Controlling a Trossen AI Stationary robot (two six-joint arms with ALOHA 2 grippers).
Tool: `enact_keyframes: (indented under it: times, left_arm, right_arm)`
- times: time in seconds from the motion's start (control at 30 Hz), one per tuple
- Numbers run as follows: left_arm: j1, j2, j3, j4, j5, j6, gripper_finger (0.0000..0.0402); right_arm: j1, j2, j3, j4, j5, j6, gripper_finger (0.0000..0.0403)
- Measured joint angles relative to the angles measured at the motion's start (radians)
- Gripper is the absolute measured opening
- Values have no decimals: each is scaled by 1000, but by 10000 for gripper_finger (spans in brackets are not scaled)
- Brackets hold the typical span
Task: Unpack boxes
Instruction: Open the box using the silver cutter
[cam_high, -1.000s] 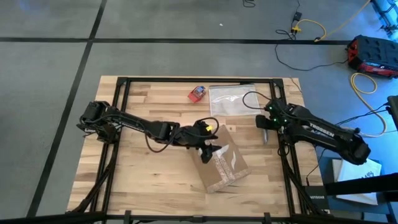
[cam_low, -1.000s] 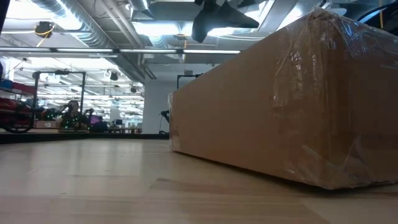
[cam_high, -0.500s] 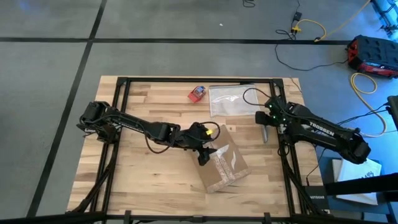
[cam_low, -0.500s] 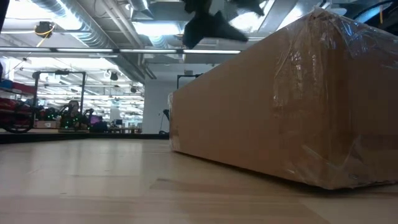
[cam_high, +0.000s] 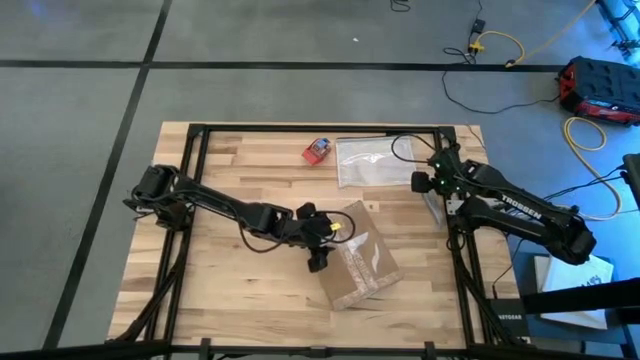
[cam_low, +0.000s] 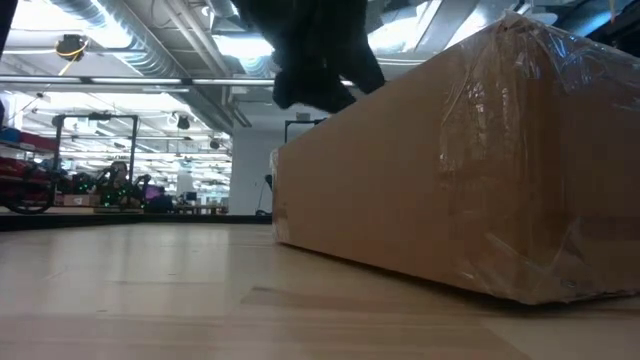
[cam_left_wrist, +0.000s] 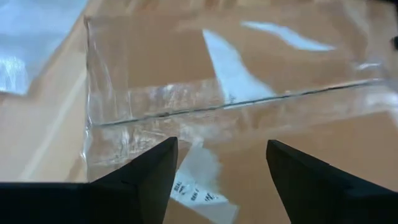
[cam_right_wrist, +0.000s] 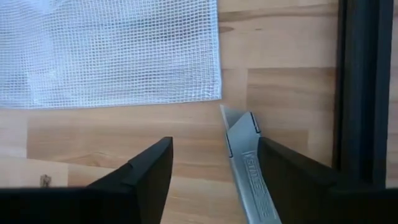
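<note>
Wooden table (cam_high: 230, 160) with a dark frame set on it, butcher-block top, bare across its left half. Shallow brown cardboard box (cam_high: 359, 259) lies right of centre toward the near edge, turned at an angle to the table's sides, flaps closed, shiny clear tape strips across its top; in the low view it fills the right side of the picture (cam_low: 460, 180), sitting flat on the wood, with crinkled film at its near corner. Left arm reaches from the table's left side across to the box; left gripper (cam_high: 318, 252) sits at the box's left edge, fingers parted, nothing between them. Its wrist view looks down over the box's taped seam (cam_left_wrist: 236, 106), the two dark fingers (cam_left_wrist: 149, 171) spread apart above the cardboard; whether the tips touch the box is hard to say, possibly just above it. Right arm stands at the table's right edge; right gripper (cam_high: 430, 195) hovers there with fingers released and spread (cam_right_wrist: 211, 180). Clear mesh-patterned plastic bag (cam_high: 370, 162) lies flat near the far edge, just beside the right gripper. A silver utility knife (cam_right_wrist: 245, 168) lies on the wood between the right fingers in the wrist view, near the bag's corner, not gripped. Small red-and-blue object (cam_high: 317, 150) rests just left of the bag.
</note>
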Motion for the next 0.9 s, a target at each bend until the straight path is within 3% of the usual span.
enact_keyframes:
  times: [0.07, 0.23, 0.4, 0.6, 0.9]
  left_arm:
    - [-4, 18, 0, 8, 0, -14, 234]
    - [-18, 65, 1, 22, -11, -42, 234]
    - [-22, 113, 6, 33, -18, -50, 234]
    - [-25, 149, 8, 26, -31, -50, 234]
    - [-27, 152, 6, 15, -31, -45, 234]
  right_arm:
    - [0, -10, 0, 50, -59, -34, 229]
    - [1, -39, 21, 265, -419, -183, 216]
    - [37, -34, 87, 309, -607, -318, 188]
    - [254, 8, 168, 330, -631, -495, 179]
    - [565, 139, 282, 344, -375, -758, 183]
